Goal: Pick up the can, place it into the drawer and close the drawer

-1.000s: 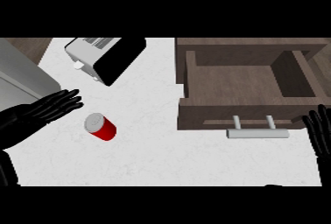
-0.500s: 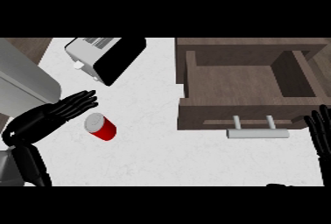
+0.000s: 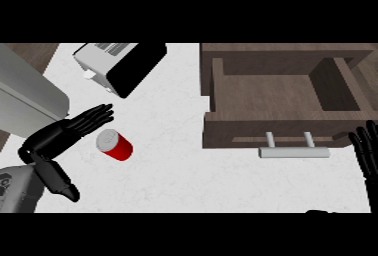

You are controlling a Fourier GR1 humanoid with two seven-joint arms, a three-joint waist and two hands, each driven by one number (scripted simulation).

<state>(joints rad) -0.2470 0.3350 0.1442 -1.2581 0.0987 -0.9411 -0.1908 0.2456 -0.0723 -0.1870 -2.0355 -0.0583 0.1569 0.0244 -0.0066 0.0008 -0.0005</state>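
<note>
Red can: on white counter, well left of the open drawer.
Left hand: fingers straight, holding nothing, just left of can; contact unclear.
Right hand: fingers straight, resting at right edge, partly cut off.

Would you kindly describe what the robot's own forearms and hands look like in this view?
The left hand is glossy black, with slender segmented fingers and a thumb. It joins a smooth grey forearm at the view's lower left corner. The right hand is the same black; only its fingers show at the right edge, and its forearm is out of view. No cables show.
</note>
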